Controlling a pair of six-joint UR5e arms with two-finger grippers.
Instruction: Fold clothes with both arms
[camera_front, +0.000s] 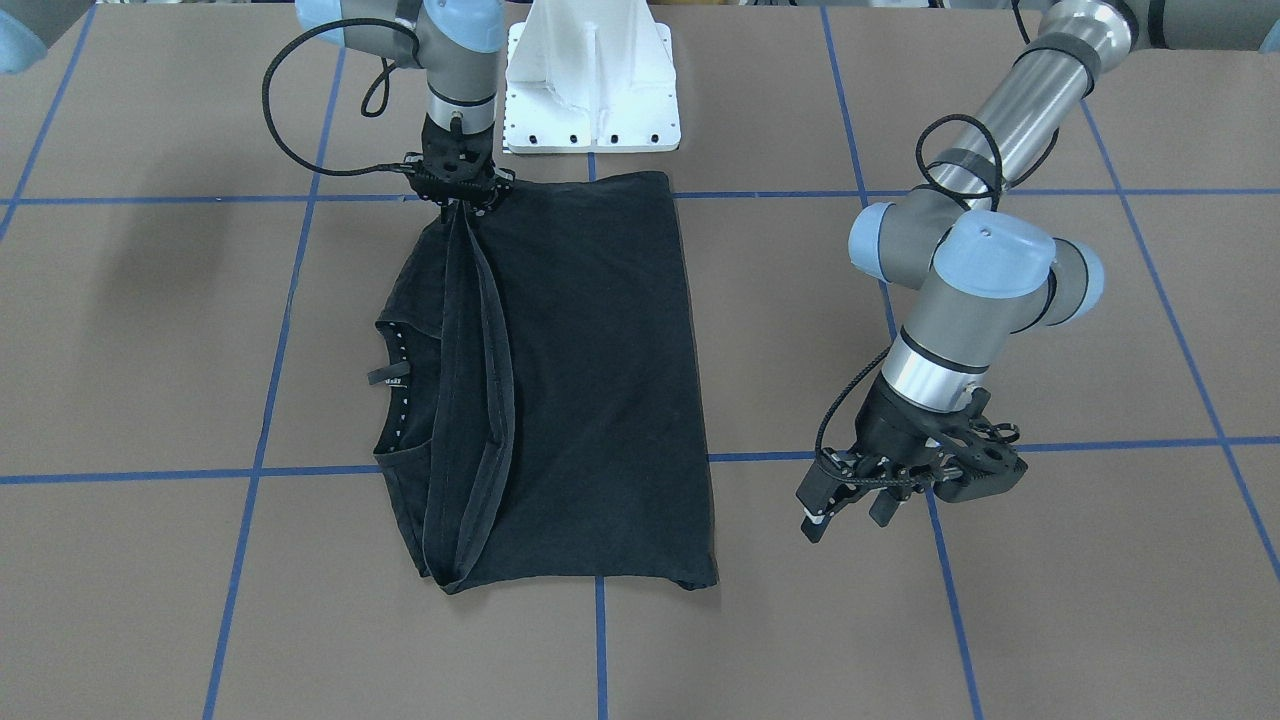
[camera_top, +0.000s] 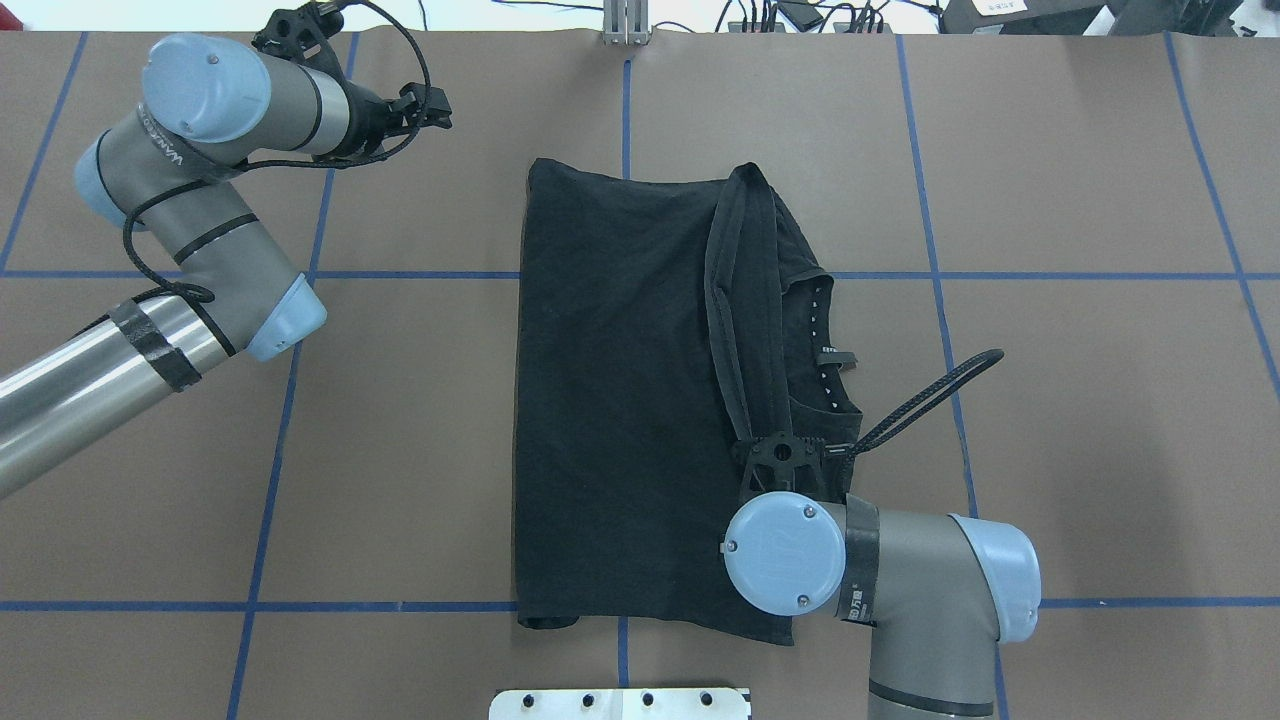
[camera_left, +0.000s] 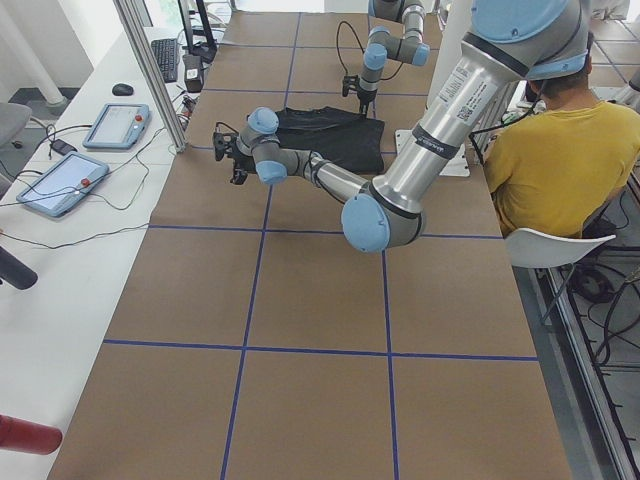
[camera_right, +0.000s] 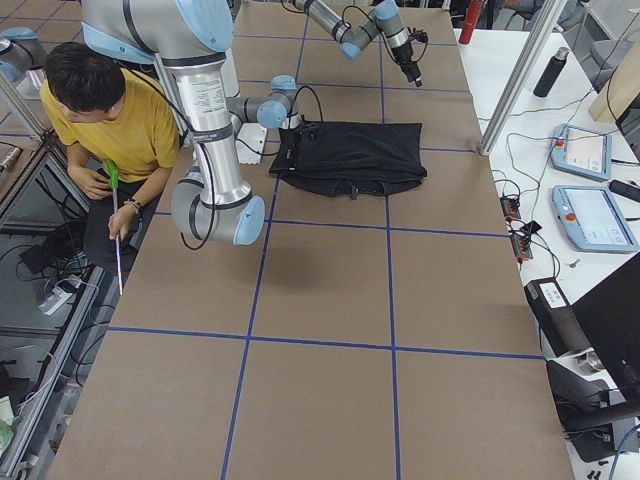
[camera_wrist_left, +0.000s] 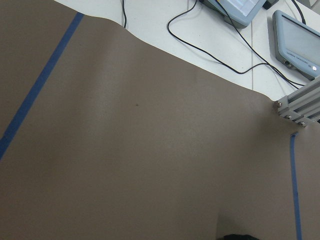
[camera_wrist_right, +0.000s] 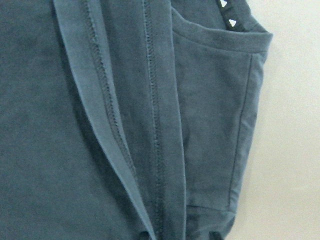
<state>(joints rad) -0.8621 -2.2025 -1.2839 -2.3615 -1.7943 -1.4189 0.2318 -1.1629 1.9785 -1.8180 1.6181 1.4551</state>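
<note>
The black T-shirt (camera_front: 600, 380) (camera_top: 620, 400) lies folded to a tall rectangle on the brown table, plain side up. Its collar with the neck label (camera_top: 835, 355) shows at one side. My right gripper (camera_front: 462, 200) (camera_top: 785, 462) is opening and letting go of a stitched edge of the shirt near the robot's base. That edge runs as a ridge (camera_wrist_right: 155, 150) across the shirt to its far side. My left gripper (camera_front: 850, 512) (camera_top: 425, 105) hangs open over bare table, well away from the shirt, with nothing between its fingers.
The white base mount (camera_front: 590, 90) stands just behind the shirt. Blue tape lines (camera_top: 400, 274) grid the table. A seated person in a yellow shirt (camera_right: 110, 130) is beside the robot. Tablets and cables (camera_right: 590, 215) and a metal post (camera_left: 155, 75) lie along the far table edge.
</note>
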